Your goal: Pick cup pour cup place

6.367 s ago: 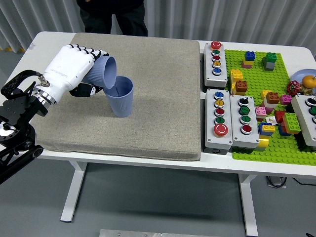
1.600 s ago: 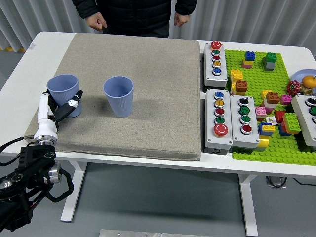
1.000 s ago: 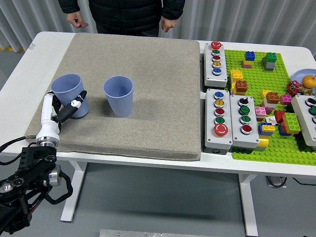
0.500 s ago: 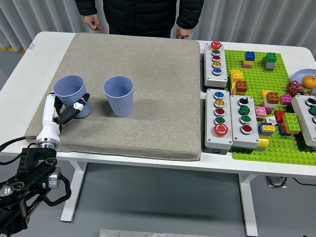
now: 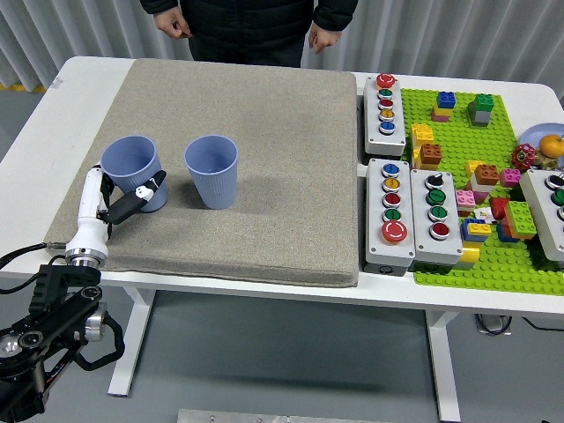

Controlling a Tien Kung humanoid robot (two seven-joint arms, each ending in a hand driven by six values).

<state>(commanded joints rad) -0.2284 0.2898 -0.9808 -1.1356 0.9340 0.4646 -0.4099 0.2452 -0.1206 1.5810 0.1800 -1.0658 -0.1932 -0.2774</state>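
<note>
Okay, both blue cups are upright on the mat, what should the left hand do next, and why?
Probably open the fingers and draw back toward the table's left edge. The left hand is wrapped around the left cup, which stands upright on the grey mat beside the other cup, so only releasing it seems left.

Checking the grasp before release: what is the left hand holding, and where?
The left hand grips the left cup around its lower side wall.
</note>
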